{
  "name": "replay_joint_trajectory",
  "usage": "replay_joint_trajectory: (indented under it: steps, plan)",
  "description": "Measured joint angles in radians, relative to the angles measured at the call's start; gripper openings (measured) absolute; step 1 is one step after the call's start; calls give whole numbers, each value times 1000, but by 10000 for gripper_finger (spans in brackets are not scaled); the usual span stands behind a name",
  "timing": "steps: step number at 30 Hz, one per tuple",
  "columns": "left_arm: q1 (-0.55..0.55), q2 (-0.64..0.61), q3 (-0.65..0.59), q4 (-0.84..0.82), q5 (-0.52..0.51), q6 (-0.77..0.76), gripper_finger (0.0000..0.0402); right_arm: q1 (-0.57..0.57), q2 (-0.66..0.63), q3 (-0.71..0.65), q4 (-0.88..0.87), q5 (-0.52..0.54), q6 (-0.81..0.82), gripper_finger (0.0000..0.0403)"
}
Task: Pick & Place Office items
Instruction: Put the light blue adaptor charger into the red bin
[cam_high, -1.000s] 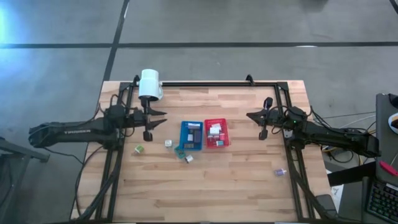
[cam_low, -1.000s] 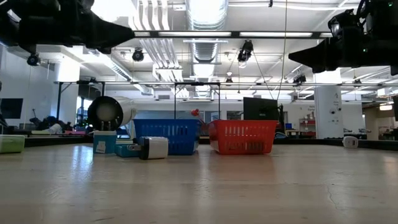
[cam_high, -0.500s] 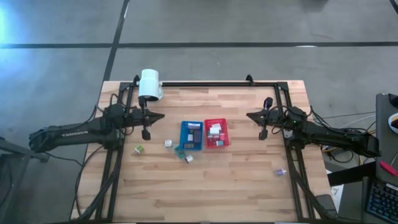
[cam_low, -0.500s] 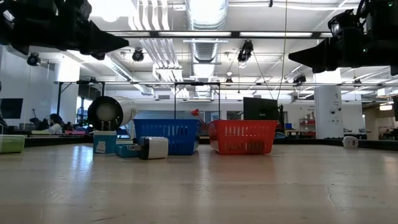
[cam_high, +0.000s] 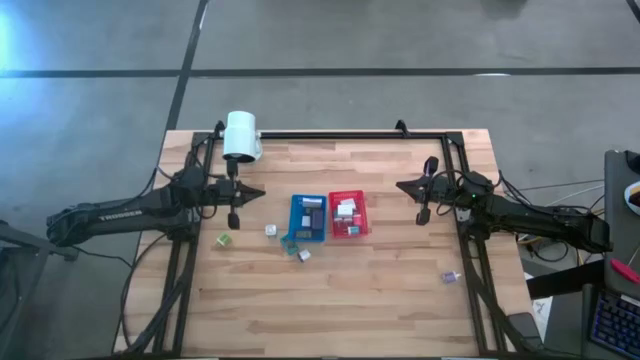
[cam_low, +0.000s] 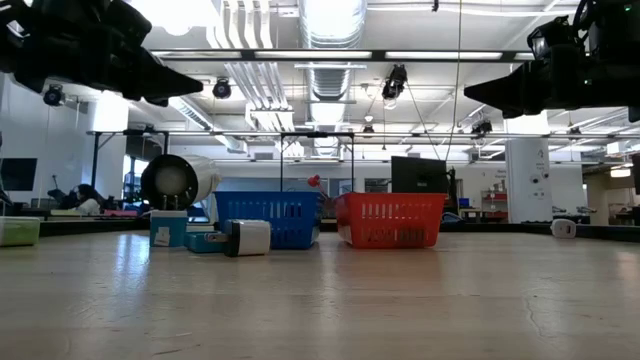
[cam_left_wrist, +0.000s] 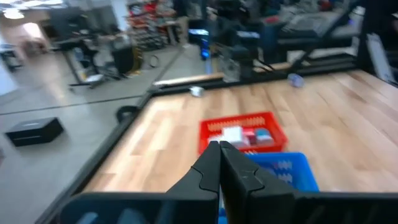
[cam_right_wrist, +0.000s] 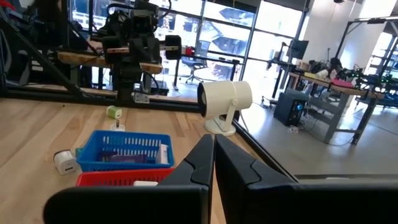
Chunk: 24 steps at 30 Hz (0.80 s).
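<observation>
Both grippers hang above the table with nothing in them. My left gripper (cam_high: 234, 214) (cam_left_wrist: 219, 150) is shut at the table's left side, left of the trays. My right gripper (cam_high: 423, 212) (cam_right_wrist: 213, 142) is shut at the right side. Between them lie a blue tray (cam_high: 308, 217) and a red tray (cam_high: 348, 213), each with a few office items inside. Loose items rest on the wood: a green one (cam_high: 224, 240), a white one (cam_high: 270, 231), two near the blue tray's near corner (cam_high: 298, 251), and a purple one (cam_high: 449, 277) at the right.
A white lamp head (cam_high: 241, 135) stands on its foot at the far left corner, close behind my left arm. A black frame (cam_high: 350, 133) runs along the table's far, left and right sides. Bare wood (cam_high: 340, 305) stretches across the near half of the table.
My left gripper has shut with nothing between its fingers. It has come down a little toward the table. My right arm has kept still, and no item has moved.
</observation>
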Motion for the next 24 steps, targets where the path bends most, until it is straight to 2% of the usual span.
replay_joint_trajectory:
  steps: [9,12,16,24]
  plan:
    - [0,12,0,-74,18,64,4,0,0,0,0,0,-10,8]
    - [-1,13,10,-167,39,27,2,0,0,0,1,0,-8,8]
    - [-6,26,12,-147,47,-51,8,0,0,0,1,0,1,8]
    - [-14,104,1,-188,-5,-276,71,0,0,-2,0,0,28,8]
